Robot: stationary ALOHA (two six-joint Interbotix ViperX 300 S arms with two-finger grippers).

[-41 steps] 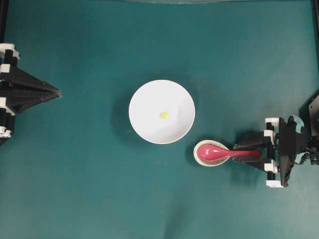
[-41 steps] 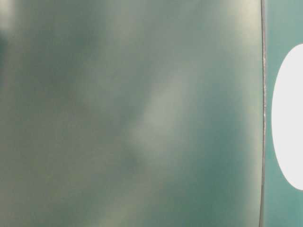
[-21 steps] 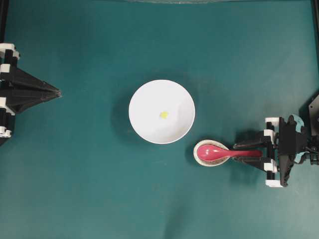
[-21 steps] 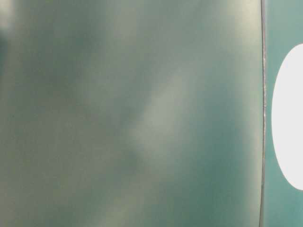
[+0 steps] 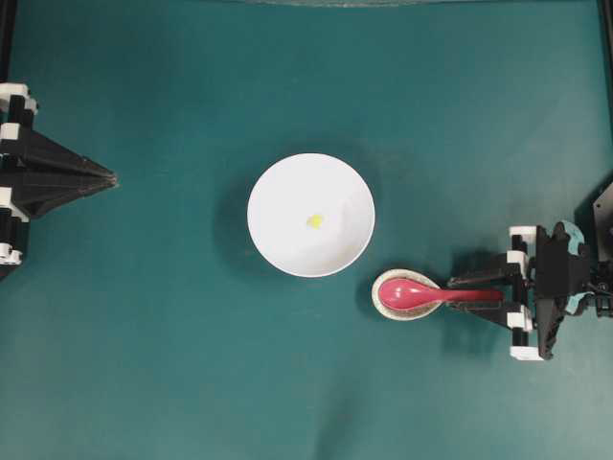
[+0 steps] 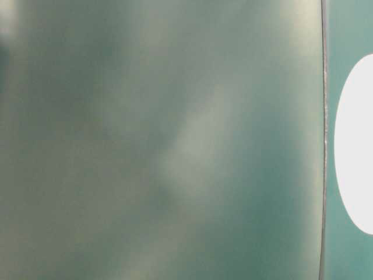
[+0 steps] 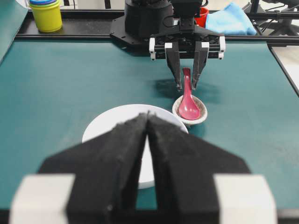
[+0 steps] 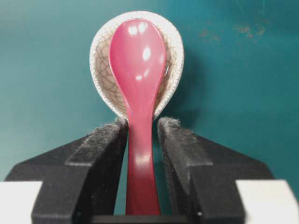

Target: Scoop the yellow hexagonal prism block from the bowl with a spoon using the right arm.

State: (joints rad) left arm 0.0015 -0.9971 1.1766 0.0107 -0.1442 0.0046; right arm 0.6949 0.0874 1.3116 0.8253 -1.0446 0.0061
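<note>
The tiny yellow hexagonal prism block point(image 5: 314, 220) lies near the middle of the white bowl point(image 5: 263, 192). The pink-red spoon point(image 5: 407, 293) rests with its scoop in a small speckled spoon rest point(image 5: 381, 304), just right of the bowl. My right gripper point(image 5: 452, 294) straddles the spoon's handle point(image 8: 140, 154). Its jaws are open and close around the handle, with a thin gap showing at the right finger point(image 8: 175, 140). My left gripper point(image 5: 113, 178) is shut and empty at the far left, its tips point(image 7: 147, 114) meeting in front of the bowl point(image 7: 107, 126).
Beyond the table's far edge in the left wrist view stand a yellow cup point(image 7: 46, 15) and a blue cloth point(image 7: 231, 21). The table-level view is mostly a blur, with the bowl point(image 6: 355, 146) at its right edge.
The right gripper's jaws have narrowed slightly around the spoon handle. The spoon, the bowl, the block and the left arm have not moved.
</note>
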